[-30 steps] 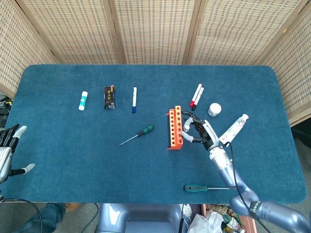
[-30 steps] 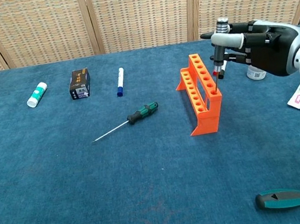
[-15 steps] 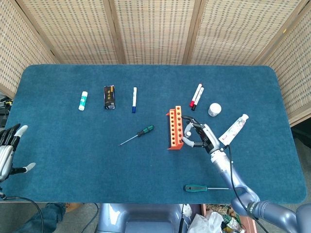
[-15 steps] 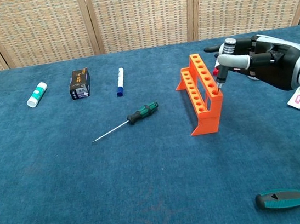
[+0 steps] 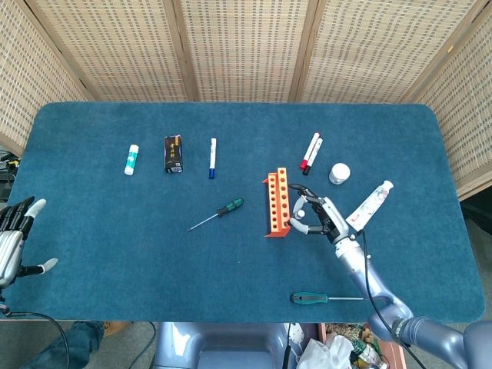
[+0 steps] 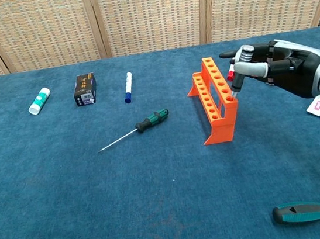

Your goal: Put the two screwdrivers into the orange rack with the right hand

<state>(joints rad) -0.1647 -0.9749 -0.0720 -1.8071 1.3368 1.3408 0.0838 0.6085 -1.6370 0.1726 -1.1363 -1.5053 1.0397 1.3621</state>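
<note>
The orange rack (image 5: 277,203) (image 6: 214,101) stands upright mid-table, its holes empty. A small green-and-black screwdriver (image 5: 219,213) (image 6: 142,125) lies on the cloth to its left. A larger green-handled screwdriver (image 5: 318,297) (image 6: 307,212) lies near the table's front edge. My right hand (image 5: 316,217) (image 6: 276,70) hovers just right of the rack holding a slim upright tool, its tip at the rack's near top edge. My left hand (image 5: 15,238) hangs open off the table's front left corner.
At the back left lie a white-green glue stick (image 5: 131,159), a black box (image 5: 174,154) and a blue-tipped marker (image 5: 212,157). A red and a black marker, a white jar (image 5: 339,173) and a tube (image 5: 369,205) lie behind and to the right of my right hand.
My right hand has come down and drawn slightly toward the near end of the rack, lowering the slim tool to the rack's top edge. Both screwdrivers and my left hand stayed put.
</note>
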